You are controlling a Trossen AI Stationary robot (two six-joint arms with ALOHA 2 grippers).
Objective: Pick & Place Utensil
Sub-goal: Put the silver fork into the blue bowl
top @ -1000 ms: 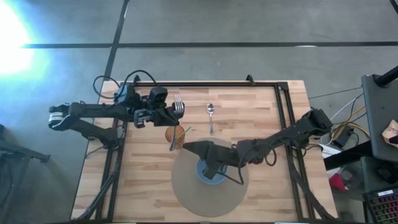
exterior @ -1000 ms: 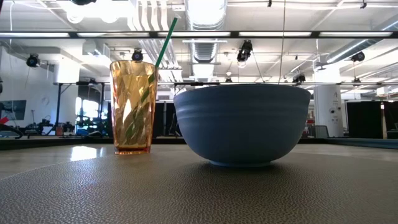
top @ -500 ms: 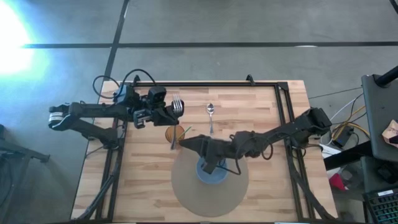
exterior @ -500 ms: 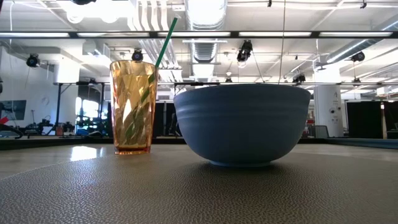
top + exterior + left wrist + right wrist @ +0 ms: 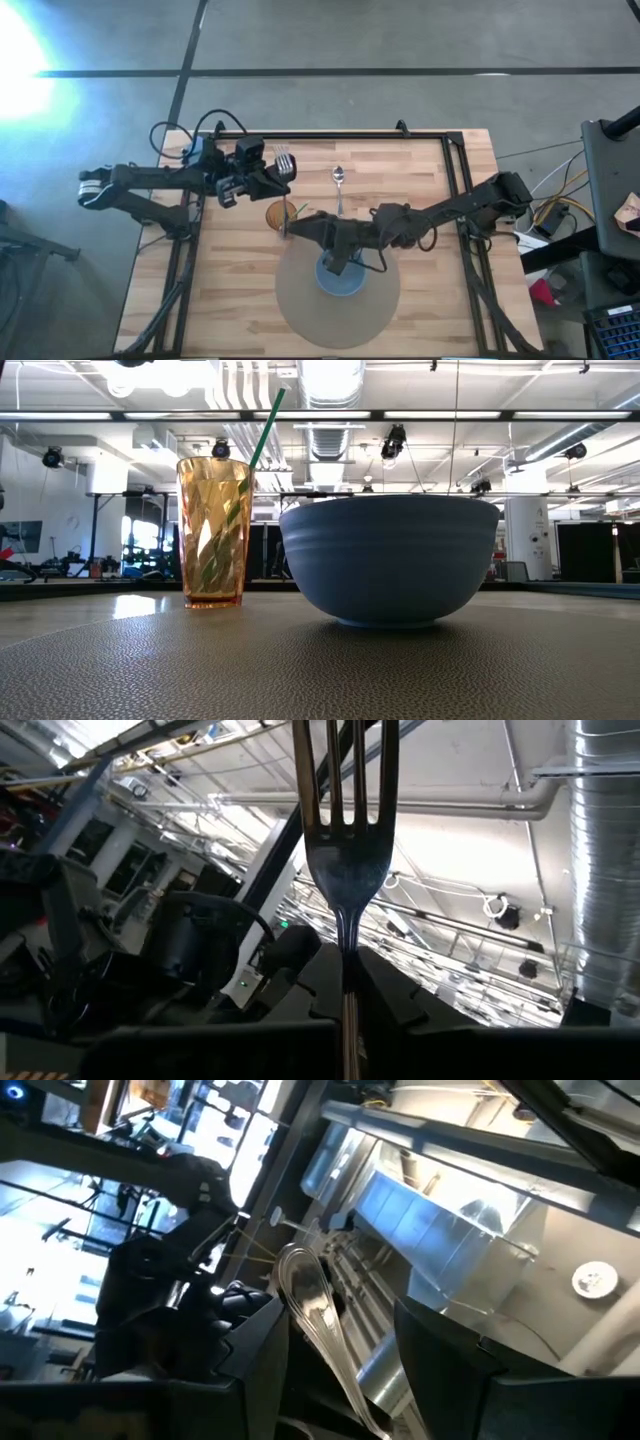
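My left gripper (image 5: 266,177) is over the table's far left and is shut on a silver fork (image 5: 283,160), whose tines (image 5: 345,780) point away from it. My right gripper (image 5: 297,226) reaches in from the right, just right of the amber cup (image 5: 278,213) with its green straw (image 5: 266,428). It is part open around the fork's handle (image 5: 308,1298). A spoon (image 5: 339,186) lies flat on the wood beyond the right arm. The blue bowl (image 5: 390,560) stands on the round grey mat (image 5: 300,312), partly under the right arm. Neither gripper shows in the low view. My left gripper pinches the fork's handle (image 5: 349,1005) between its two fingers (image 5: 392,1005), and the fork runs on in line with them. The fork is lifted clear, its tines tipped up toward the ceiling. My right gripper has the fork's handle between its two open fingers (image 5: 255,1370), not yet gripped. The rounded free end (image 5: 298,1270) sticks out past them, slanting. The utensil (image 5: 285,231) is clear of the table, close beside the cup.
The cup (image 5: 212,530) and the bowl (image 5: 340,280) stand near each other, the cup at the mat's far left edge and the bowl near the mat's middle. A black frame (image 5: 330,135) runs along the table's far and side edges. Bare wood (image 5: 230,290) lies at the near left and at the right (image 5: 440,290).
My right arm has reached farther toward the table's left, closing on the cup. Its gripper is still part open and holds no utensil. My left gripper has drawn the fork slightly toward the far left. Cup, bowl and spoon have stayed put.
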